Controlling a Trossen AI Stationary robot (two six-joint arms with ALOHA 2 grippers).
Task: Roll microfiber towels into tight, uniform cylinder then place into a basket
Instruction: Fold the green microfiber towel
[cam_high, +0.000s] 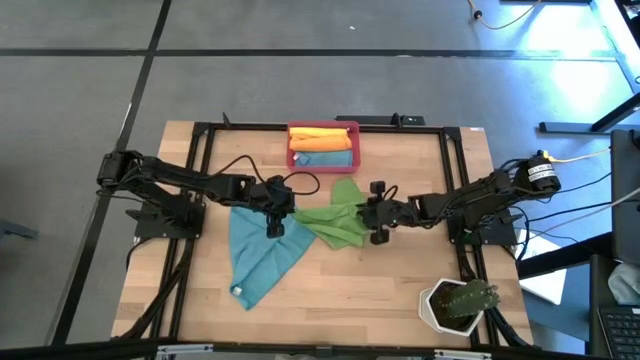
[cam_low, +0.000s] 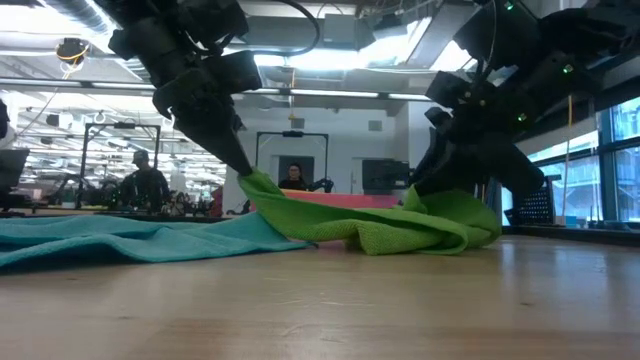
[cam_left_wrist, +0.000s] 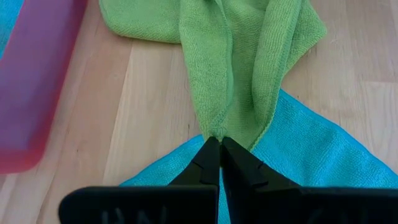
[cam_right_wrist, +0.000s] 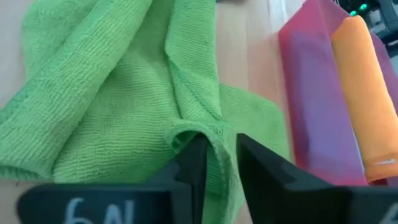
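A green towel lies bunched mid-table, its left end overlapping a teal towel spread flat on the wood. My left gripper is shut on the green towel's left end. My right gripper is partly open at its right side. Behind them stands the red-pink basket, holding an orange roll and a blue roll. My left gripper pinches the green towel's gathered left end between its two fingers, slanting down from the table's left. That end is raised off the teal towel, and the cloth slopes from it down to the table. My right gripper has a raised fold of the green towel's hemmed edge between its two fingers, coming slanting down from the table's right. How many layers, I cannot tell. The cloth around it lies slack and bunched on the table.
A white pot with a plant stands at the near right corner. A black frame runs along the table's edges. Bare wood lies near the front edge, between the teal towel and the pot.
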